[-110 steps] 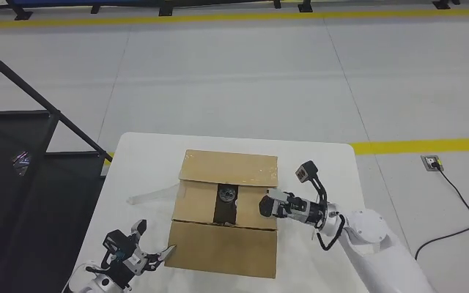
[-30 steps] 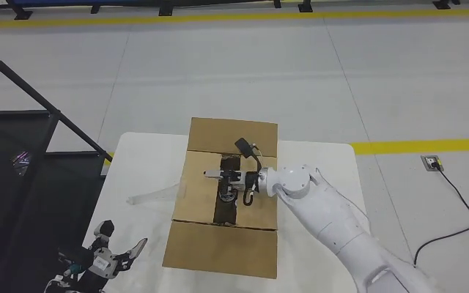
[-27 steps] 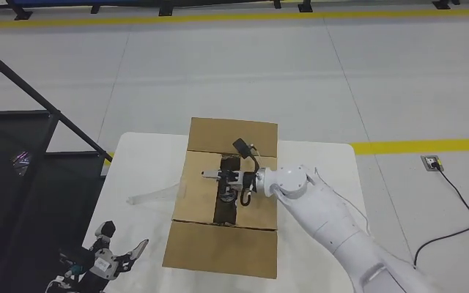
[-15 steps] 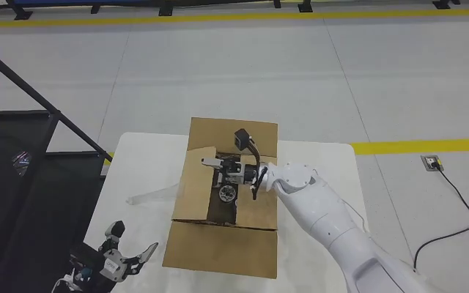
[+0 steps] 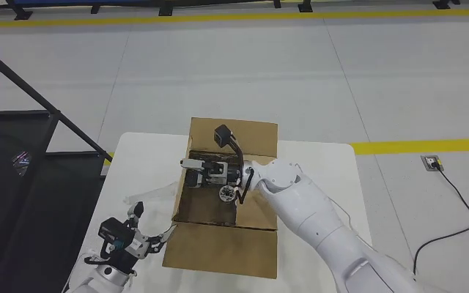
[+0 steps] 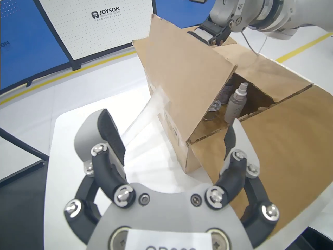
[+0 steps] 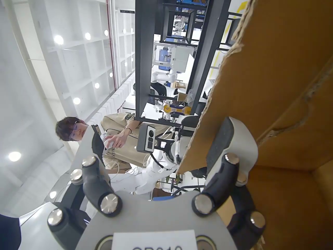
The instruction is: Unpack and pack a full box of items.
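Worktop (image 5: pixel 146 157): white; the box rests at its middle.
Box (image 5: pixel 220 249): brown cardboard, partly opened, with the far and near flaps laid outward. It is judged stiff but easily dented and probably weighty with its contents. It is better left standing and emptied from above.
Left flap (image 6: pixel 182 79): stood nearly upright at the box's left side. It is thin and bendable, best pushed on its face or taken by its free edge.
Right gripper (image 7: pixel 158 144): placed at that flap's top edge. The fingers are spread wide, one is laid against the cardboard, and nothing is clamped.
Left gripper (image 6: pixel 169 123): held just beside the box's near left corner. The fingers are spread wide and nothing is held.
Tape strip (image 6: pixel 145 120): clear, trailed from the box onto the worktop; limp and likely sticky.
Spray bottle (image 6: pixel 235 102): stood upright inside the box. It is judged light and smooth, to be taken round the body.
Tin (image 6: pixel 213 107): set beside the bottle; its details cannot be told.
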`<state>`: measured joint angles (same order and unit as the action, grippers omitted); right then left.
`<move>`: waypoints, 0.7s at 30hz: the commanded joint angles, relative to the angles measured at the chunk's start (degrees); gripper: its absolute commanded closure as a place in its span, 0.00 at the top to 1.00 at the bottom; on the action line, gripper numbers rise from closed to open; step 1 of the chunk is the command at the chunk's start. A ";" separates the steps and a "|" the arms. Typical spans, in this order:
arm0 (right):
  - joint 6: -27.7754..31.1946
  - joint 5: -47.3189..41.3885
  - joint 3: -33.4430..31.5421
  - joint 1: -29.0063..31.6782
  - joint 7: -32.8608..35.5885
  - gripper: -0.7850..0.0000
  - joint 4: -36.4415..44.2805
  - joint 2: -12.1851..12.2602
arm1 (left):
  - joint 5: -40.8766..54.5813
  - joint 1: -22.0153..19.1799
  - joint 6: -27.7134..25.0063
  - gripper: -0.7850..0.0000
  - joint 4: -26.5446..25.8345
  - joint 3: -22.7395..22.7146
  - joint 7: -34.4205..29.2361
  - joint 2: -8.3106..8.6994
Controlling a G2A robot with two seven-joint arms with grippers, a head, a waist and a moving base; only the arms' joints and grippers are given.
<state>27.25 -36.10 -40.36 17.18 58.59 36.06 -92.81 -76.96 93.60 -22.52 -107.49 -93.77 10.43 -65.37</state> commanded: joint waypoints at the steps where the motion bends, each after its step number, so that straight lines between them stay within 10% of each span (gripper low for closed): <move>1: 0.59 -0.43 0.31 -0.18 0.79 1.00 -0.43 -0.62 | 0.71 -1.53 1.62 1.00 0.45 0.94 -1.10 -0.16; 9: 1.30 -5.36 -0.15 -1.68 8.25 1.00 -5.00 -2.84 | 4.78 -6.05 5.94 1.00 2.80 2.39 -4.59 -0.66; 21: 6.03 -1.58 -3.43 -2.54 12.41 1.00 -4.85 -1.36 | 8.28 -1.73 8.21 1.00 1.52 -4.88 -3.51 -0.45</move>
<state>33.21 -38.40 -43.37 14.42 71.14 30.54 -94.60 -69.62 91.86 -14.53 -106.19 -98.08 7.20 -65.81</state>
